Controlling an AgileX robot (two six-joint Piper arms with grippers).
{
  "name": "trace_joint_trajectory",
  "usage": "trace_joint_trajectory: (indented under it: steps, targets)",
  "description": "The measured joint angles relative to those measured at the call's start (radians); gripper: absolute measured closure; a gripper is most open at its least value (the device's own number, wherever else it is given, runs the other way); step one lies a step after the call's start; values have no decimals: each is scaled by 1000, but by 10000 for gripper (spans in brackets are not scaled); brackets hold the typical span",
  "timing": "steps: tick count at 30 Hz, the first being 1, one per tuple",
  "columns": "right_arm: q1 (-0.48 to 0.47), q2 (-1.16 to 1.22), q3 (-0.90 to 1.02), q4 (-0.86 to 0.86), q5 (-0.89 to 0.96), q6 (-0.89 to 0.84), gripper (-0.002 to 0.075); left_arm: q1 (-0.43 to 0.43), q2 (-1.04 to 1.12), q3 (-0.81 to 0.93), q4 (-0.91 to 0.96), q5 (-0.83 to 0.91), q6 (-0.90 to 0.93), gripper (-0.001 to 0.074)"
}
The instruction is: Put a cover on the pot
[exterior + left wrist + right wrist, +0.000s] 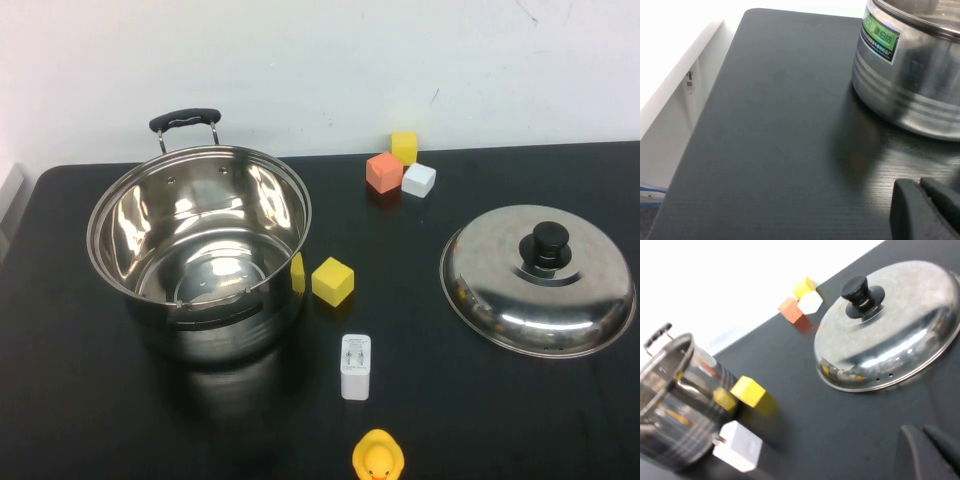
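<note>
From my station the pot (200, 260) fills the left of the table (80, 420), open and empty, its black handle (185, 120) at the far rim. The lid (538, 280) lies dome-up well apart on the right, knob (549, 243) on top. Between them sit a yellow cube (333, 280) just beside the pot, a white charger (355, 366), a duck (378, 458) at the near edge, and three small blocks (400, 168) at the back.

Neither gripper shows from above. The left gripper (927, 210) hangs low near the pot's wall, the right gripper (927, 450) near the lid; both are closed (only dark tips show).

My worry: the knob is small and the steel slick, so an off-centre pinch could let the lid tilt or slip, and carrying it low might knock the cube or charger.
</note>
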Motion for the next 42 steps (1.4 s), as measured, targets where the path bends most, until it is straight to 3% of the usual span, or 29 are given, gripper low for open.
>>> trace_joint_trajectory:
  steps: [14, 22, 27, 36, 39, 42]
  targets:
    - [0, 0, -3, 66, 9, -199, 728, 0, 0, 0, 0, 0, 0, 737]
    - [0, 36, -254, 180, 63, -870, 728, 0, 0, 0, 0, 0, 0, 737]
    - [0, 214, -346, 271, 61, -1091, 728, 0, 0, 0, 0, 0, 0, 737]
    - [0, 609, -452, 757, 37, -1642, 713, 0, 0, 0, 0, 0, 0, 737]
    - [2, 708, -511, 770, 15, -1653, 667, 0, 0, 0, 0, 0, 0, 738]
    - [2, 767, -557, 703, -74, -1484, 610, 0, 0, 0, 0, 0, 0, 738]
